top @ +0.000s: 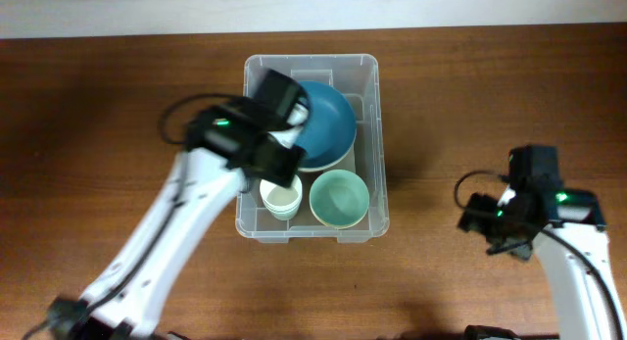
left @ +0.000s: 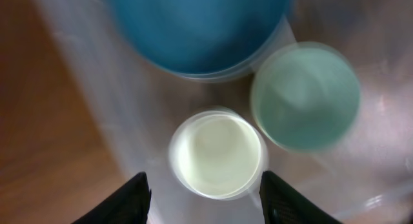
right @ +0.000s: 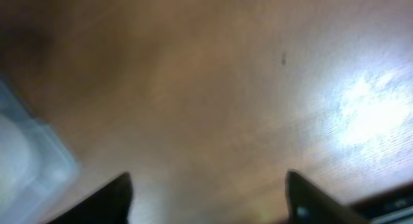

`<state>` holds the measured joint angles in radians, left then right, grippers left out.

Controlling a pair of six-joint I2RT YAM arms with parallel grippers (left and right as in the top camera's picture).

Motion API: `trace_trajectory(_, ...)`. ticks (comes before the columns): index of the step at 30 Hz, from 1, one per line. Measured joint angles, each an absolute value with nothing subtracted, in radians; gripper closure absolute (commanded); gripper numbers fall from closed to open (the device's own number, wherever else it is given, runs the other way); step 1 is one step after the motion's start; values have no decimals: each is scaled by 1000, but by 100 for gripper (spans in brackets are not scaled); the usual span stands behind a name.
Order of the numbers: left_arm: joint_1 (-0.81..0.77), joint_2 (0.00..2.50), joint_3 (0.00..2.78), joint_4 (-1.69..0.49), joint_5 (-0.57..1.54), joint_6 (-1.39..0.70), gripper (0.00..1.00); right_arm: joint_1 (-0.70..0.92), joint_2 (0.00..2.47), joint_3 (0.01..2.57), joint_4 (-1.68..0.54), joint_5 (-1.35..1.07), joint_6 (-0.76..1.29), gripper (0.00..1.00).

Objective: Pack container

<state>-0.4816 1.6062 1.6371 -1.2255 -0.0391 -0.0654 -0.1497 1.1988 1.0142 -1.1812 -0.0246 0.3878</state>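
Both jaws wide: L above cup [left: 218,154] by container [top: 312,234] wall, R above table [right: 226,88].

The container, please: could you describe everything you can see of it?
The container is a clear plastic rectangular bin with rounded corners and a moulded rim, upright and lidless on the wooden table. Inside sit a large blue bowl at the far end, and a pale green bowl and cream cup side by side nearer. The left gripper hovers over the cup, jaws apart.
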Motion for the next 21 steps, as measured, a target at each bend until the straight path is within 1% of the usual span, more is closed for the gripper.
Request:
trace_trajectory(2, -382, 1552, 1651, -1196, -60, -66, 44, -148, 1198, 1125, -1208, -24, 388, 57)
trace_trajectory(5, -222, 1512, 1664, -1175, -60, -73, 44, -133, 1194, 1250, -1247, -30, 348, 78)
trace_trajectory(6, -170, 1509, 1665, -1175, -54, -75, 44, -117, 1194, 1287, -1267, -44, 326, 88)
trace_trajectory(7, -132, 1509, 1665, -1175, -47, -76, 44, -102, 1193, 1304, -1273, -50, 308, 95)
trace_trajectory(12, 51, 1510, 1651, -1172, 23, -95, 44, 64, 1194, 1330, -1325, -94, 228, 96)
trace_trajectory(14, 103, 1510, 1630, -1171, 49, -99, 44, 173, 1195, 1330, -1338, -107, 202, 96)
trace_trajectory(16, 126, 1510, 1605, -1170, 66, -99, 44, 279, 1195, 1327, -1345, -112, 196, 96)
trace_trajectory(21, 129, 1510, 1572, -1166, 89, -99, 44, 550, 1208, 1290, -1346, -125, 220, 96)
